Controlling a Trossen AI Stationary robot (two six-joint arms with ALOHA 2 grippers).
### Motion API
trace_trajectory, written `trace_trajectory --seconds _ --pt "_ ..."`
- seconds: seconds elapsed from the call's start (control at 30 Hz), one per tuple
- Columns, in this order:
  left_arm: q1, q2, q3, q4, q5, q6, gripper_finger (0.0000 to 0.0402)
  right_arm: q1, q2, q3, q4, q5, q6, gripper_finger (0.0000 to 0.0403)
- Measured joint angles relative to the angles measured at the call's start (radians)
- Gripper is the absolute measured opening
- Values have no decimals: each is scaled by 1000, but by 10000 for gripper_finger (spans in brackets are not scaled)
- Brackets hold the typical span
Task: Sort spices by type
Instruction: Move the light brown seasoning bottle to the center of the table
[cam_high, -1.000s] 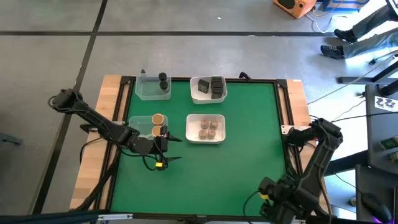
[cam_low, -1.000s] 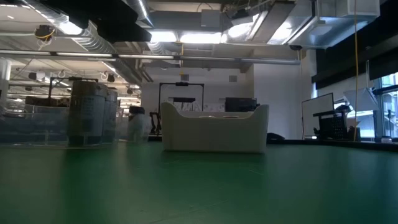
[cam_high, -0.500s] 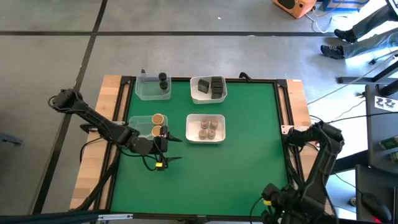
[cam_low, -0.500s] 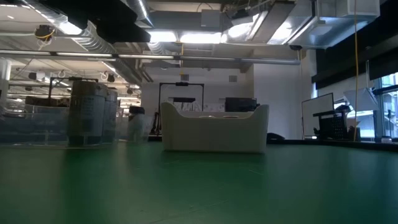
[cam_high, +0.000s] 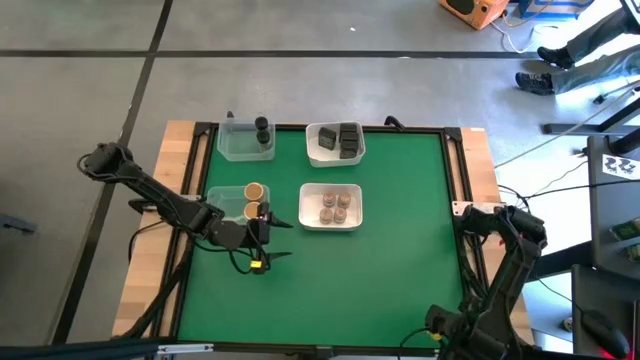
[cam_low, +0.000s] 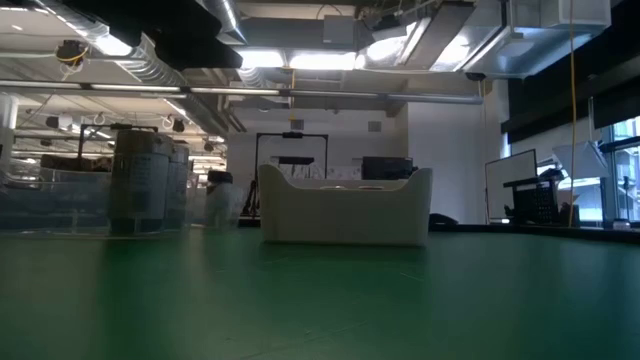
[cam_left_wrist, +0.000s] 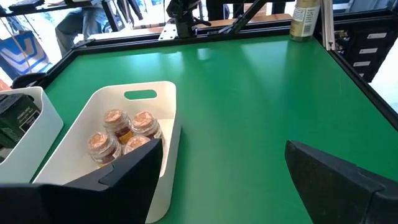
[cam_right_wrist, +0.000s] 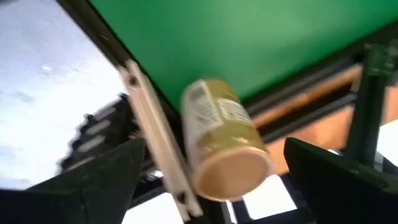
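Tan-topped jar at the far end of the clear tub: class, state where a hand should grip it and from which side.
Come from straight above: the tan-topped jar stands upright inside the clear tub, whose walls block a sideways approach. Probably close the fingers across its round sides, clear of the second jar beside it.

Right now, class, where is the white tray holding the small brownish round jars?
In the high view, the white tray lies near the green table's middle, just below the tray of dark tins and right of the clear tub with the tan-topped jars.
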Motion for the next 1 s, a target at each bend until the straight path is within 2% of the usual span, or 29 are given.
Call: trace_trajectory --seconds 0.47,0.7,0.8,0.97,1.0 --pt "0 0 0 -14 0 0 322 130 65 0 -44 -7 -38 385" --pt "0 0 0 -17 0 0 322 136 90 0 -79 6 -44 382" --pt "0 0 0 -18 0 0 322 136 92 0 -70 24 -37 357" --pt "0 0 0 -24 0 8 322 126 91 2 -50 32 16 280" --pt "0 0 0 -23 0 11 322 120 91 2 -47 35 19 276"
